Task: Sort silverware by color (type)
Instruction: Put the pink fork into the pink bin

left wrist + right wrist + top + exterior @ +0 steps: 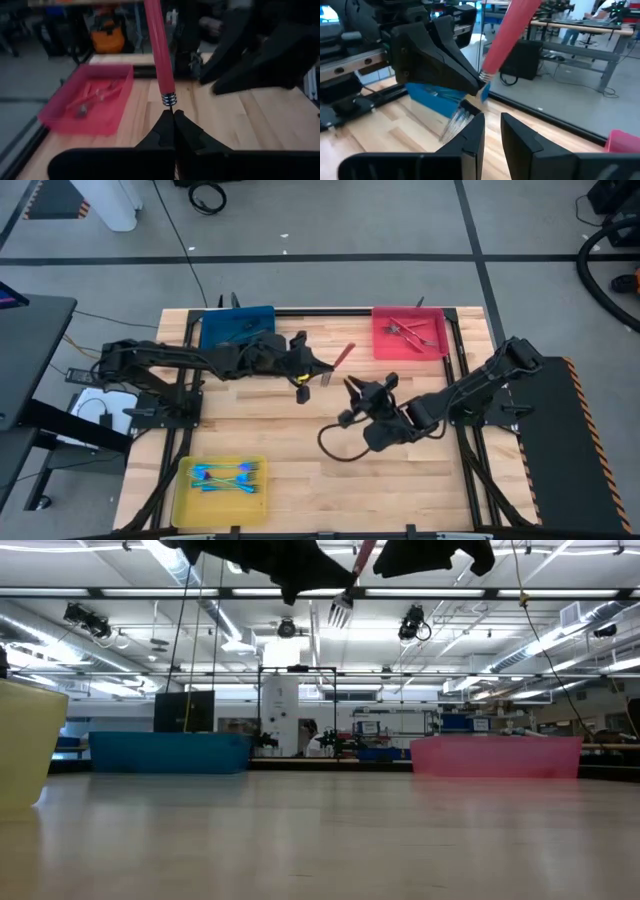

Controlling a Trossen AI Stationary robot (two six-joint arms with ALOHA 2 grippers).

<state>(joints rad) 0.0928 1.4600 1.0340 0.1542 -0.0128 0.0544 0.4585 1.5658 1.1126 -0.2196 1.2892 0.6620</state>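
Observation:
My left gripper (316, 368) reaches from the table's left to the middle and is shut on a red-handled fork (343, 354), which is held high above the table. In the low view the fork's tines (341, 610) point down. My right gripper (351, 387) comes from the right and is open. It sits just near of the fork, and the tines (454, 123) hang close in front of its fingers (472, 134). The red tray (408, 345) holds several utensils, and the yellow tray (190, 502) holds blue-handled ones. My left gripper pinches the fork between its two fingers (165, 127) at the metal neck (169, 99), just below the red handle (156, 45). The fingers come level from the table's left, across the fork. The fork is lifted clear and tilted, with the handle up toward the far right and the tines down.
A blue tray (237, 327) stands at the far edge behind my left arm, the red tray is far right, and the yellow tray is near left. Bare wooden table (300, 470) lies between them. A black cable (335, 445) loops near my right arm.

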